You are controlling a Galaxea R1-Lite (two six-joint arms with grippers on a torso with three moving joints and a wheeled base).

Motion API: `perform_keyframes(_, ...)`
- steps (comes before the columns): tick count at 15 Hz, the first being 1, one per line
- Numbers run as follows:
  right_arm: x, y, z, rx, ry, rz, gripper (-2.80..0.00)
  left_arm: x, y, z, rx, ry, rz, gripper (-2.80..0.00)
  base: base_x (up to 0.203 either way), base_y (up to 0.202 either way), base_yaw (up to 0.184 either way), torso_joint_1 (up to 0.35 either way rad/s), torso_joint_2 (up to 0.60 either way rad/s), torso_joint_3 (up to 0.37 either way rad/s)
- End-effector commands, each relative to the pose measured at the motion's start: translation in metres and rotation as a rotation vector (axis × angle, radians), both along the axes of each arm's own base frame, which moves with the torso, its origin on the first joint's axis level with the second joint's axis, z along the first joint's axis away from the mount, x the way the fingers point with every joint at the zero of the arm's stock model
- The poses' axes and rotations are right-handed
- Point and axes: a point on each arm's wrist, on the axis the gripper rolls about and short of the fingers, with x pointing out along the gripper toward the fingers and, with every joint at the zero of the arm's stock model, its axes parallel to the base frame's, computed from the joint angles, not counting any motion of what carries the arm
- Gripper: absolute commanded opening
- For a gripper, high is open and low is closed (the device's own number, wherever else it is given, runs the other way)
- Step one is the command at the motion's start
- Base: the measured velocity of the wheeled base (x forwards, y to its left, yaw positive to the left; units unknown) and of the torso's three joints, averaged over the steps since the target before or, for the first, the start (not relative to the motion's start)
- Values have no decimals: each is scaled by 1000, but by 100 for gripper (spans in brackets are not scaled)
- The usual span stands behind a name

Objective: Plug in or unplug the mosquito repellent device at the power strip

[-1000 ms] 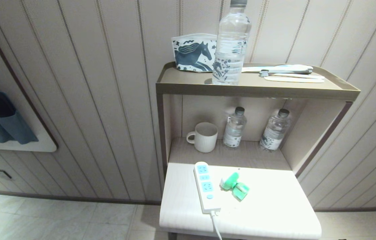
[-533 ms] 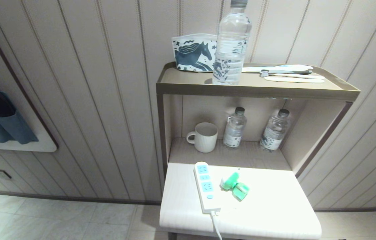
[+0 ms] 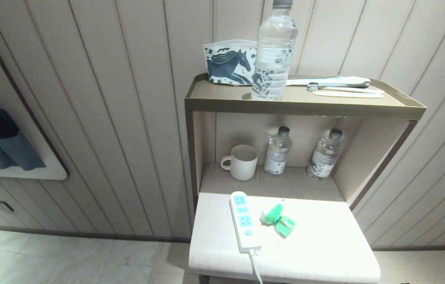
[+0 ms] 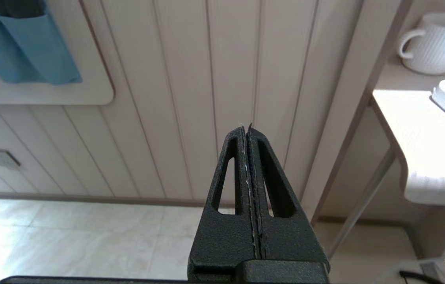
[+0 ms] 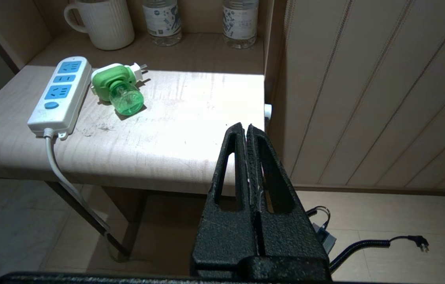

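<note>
Item logged: device [image 5: 116,85] lay unplugged on its side on the table [image 5: 190,130], just beside the strip [image 5: 61,92], prongs clear for pickup I judged; my left gripper [image 4: 247,128] and right gripper [image 5: 244,128] hung off-table, jaws pressed together, empty.

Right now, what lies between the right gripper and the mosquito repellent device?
Only bare tabletop. In the right wrist view the right gripper, shut, hangs off the table's front edge, and nothing stands between it and the mosquito repellent device lying beside the power strip.
</note>
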Motion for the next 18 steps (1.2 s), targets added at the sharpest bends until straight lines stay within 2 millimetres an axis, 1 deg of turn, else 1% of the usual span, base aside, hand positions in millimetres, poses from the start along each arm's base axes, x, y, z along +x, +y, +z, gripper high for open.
perform_keyframes(1,0,0,0,6,5,-2,-280,0,0,-1,-7,-4,-5,-280,0,0,0,0,0,0)
perform_keyframes(3,0,0,0,4,4,-2,-280,0,0,-1,-41,-3,-3,-280,0,0,0,0,0,0)
perform_keyframes(15,0,0,0,11,7,-6,-280,0,0,-1,-42,-3,-1,-280,0,0,0,0,0,0)
perform_keyframes(16,0,0,0,20,6,-7,-280,0,0,-1,-41,-3,-1,-280,0,0,0,0,0,0)
perform_keyframes(18,0,-1,0,127,6,-32,-280,0,0,-1,-41,-3,-1,-280,0,0,0,0,0,0)
